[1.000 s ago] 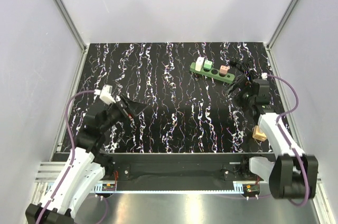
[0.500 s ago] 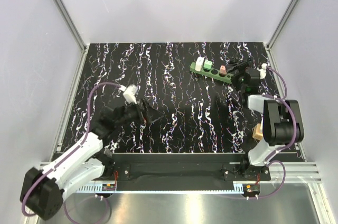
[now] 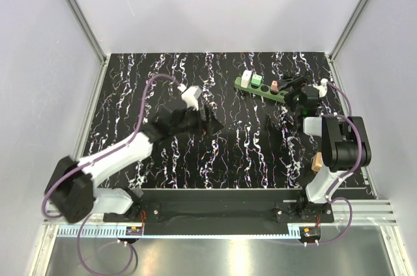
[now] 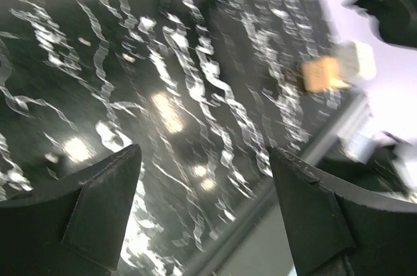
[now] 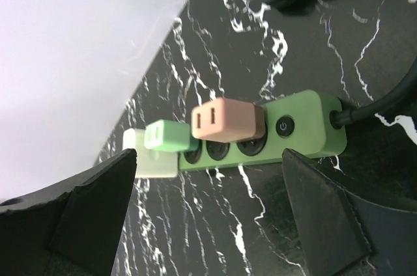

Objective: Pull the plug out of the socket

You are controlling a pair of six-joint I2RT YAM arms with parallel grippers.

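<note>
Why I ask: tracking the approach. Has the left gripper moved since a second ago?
Yes. The left gripper has swung rightward and slightly farther out, closer to the green power strip.

No words, brands or numbers can be read. The only sign is a power symbol on the round black button (image 5: pixel 285 125) of the socket (image 5: pixel 310 115).

The left wrist view is partly blurred, but the table (image 4: pixel 98 41) pattern is visible. The socket (image 5: pixel 303 123) holes are partly covered by the pink plug (image 5: pixel 225 120) and green plug (image 5: pixel 166 138). The black cord (image 5: pixel 365 112) is cut by the frame edge.
</note>
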